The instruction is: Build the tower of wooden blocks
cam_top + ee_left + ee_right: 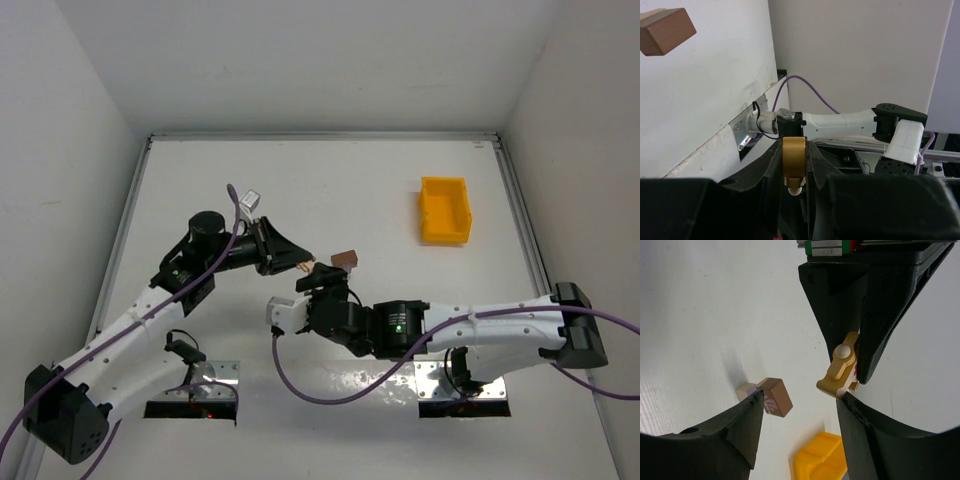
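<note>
Wood block tower [345, 260] small so far: brown block [777, 396] on pale block [745, 389], middle of desk [330, 190]. Left hand [794, 150] clamped on tan block [794, 165], not yet added. Right hand [800, 402] fingers apart, empty, up at the tan block in left hand.
</note>
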### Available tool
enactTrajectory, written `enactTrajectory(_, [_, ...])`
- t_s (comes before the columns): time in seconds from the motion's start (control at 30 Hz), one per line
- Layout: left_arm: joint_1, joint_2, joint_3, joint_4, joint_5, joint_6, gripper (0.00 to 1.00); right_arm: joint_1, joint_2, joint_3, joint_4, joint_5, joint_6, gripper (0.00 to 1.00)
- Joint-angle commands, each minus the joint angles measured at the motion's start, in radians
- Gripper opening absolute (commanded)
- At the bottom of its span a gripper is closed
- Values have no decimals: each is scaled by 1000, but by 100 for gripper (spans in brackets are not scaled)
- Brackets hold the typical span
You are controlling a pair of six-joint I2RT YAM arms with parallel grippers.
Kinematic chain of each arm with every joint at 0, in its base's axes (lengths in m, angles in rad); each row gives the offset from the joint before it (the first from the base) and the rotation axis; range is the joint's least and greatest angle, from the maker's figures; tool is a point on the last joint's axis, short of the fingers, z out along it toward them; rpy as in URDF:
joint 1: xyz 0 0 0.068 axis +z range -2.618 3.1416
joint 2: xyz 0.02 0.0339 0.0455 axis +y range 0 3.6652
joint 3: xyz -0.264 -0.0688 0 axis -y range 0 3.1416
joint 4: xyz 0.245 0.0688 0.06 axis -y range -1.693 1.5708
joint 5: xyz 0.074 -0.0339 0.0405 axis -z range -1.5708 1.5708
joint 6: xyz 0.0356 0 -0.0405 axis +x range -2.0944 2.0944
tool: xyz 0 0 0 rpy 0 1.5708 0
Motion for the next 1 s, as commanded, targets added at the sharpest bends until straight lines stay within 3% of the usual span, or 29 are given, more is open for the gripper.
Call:
enactTrajectory(0.0, [4,-41,-9,37,10,-12,0,-8,20,44,37,21,-31,58])
enactTrajectory(0.6, [-4,-33,-152,-6,-19,-5,0,6,137,11,250,56,-100,50])
enactTrajectory(0.8, [-8,-44,-163,57,-1,-42,0,6,179,26,232,34,-79,50])
enactTrajectory(0.97, [-8,-52,-160,37,2,-26,0,4,166,9,252,71,-92,34])
